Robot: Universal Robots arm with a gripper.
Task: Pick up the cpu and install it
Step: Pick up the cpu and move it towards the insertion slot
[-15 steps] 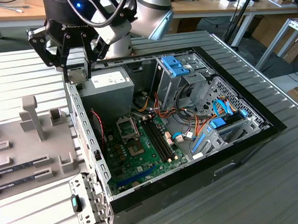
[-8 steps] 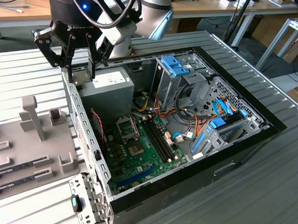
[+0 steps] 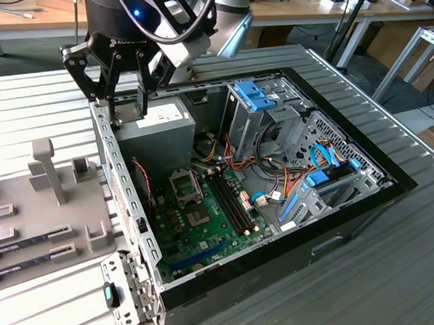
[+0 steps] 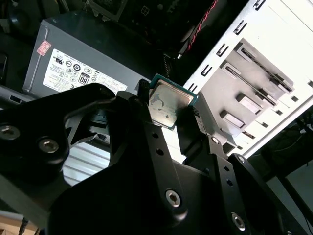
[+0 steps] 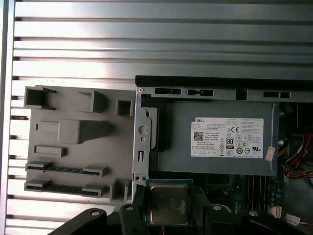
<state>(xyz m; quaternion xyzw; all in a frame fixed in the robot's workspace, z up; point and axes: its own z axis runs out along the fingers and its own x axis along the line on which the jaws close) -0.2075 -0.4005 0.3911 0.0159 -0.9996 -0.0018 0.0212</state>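
Observation:
The cpu (image 4: 169,102) is a small square chip with a silvery top and a thin greenish rim, and the black fingers (image 4: 142,93) clamp it on two opposite sides. In the first wrist view, my gripper (image 5: 169,208) is shut on the cpu (image 5: 168,201) and hangs near the case wall beside the grey power-supply box (image 5: 220,139). In the exterior view, my gripper (image 3: 127,105) hovers over the case's far corner on the exterior view's left. The silvery socket frame (image 3: 185,184) lies on the green motherboard (image 3: 206,228), lower in the case.
A grey fixture tray (image 3: 55,207) with two memory sticks (image 3: 21,245) sits outside the case on the exterior view's left. Drive cages (image 3: 273,116), cables and empty memory slots (image 3: 230,198) crowd the open case. A metal case wall (image 3: 120,182) stands between tray and motherboard.

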